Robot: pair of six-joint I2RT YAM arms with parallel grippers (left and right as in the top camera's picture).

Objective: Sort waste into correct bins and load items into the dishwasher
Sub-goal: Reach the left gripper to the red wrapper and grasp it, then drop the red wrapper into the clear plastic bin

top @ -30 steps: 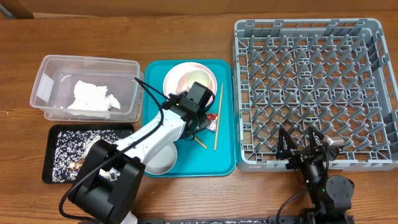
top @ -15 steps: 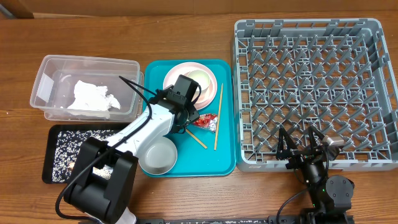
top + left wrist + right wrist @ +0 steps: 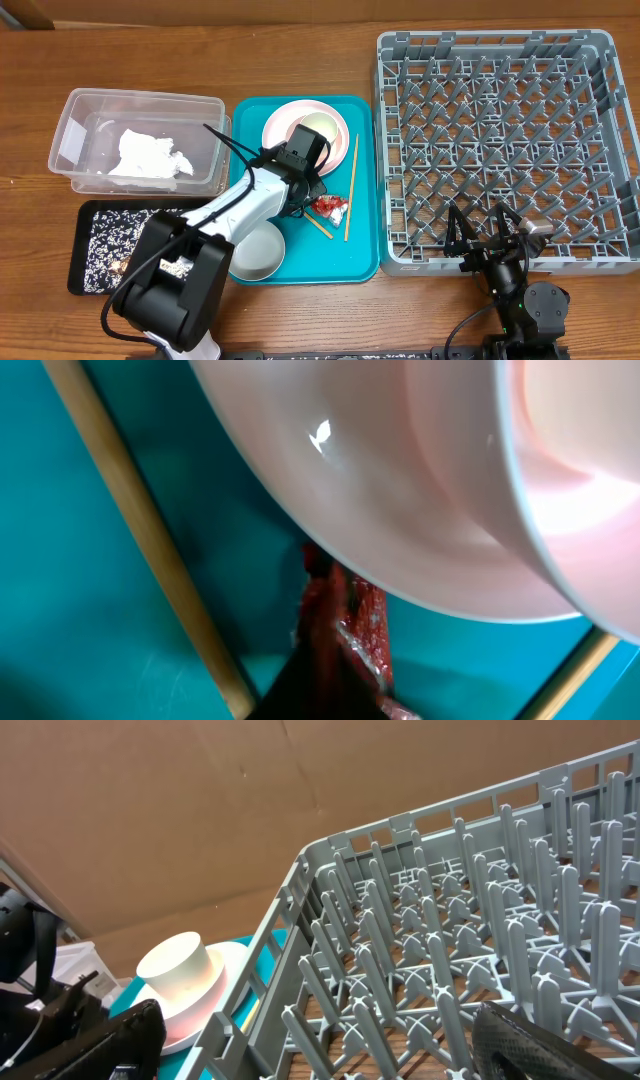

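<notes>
We note:
- Grey lattice dish rack (image 3: 497,40), rigid plastic pegs; right gripper (image 3: 485,232) at its near edge, jaws spread wide, well apart from waste.
- Smooth teal tray (image 3: 365,240) under left arm.
- Clear tub (image 3: 140,98) holding crumpled napkin (image 3: 150,155) lies to left of left gripper (image 3: 310,192).
- Glossy pink-rimmed plate (image 3: 285,120) just beyond fingers.
- Left gripper closed tight on crinkly foil wrapper (image 3: 330,207), which looks pinched at near end, with long axis pointing ahead toward plate.
- Thin wooden chopstick (image 3: 140,530) beside it.

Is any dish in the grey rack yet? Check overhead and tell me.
No, the grey rack stands empty; the plate sits on the teal tray.
</notes>
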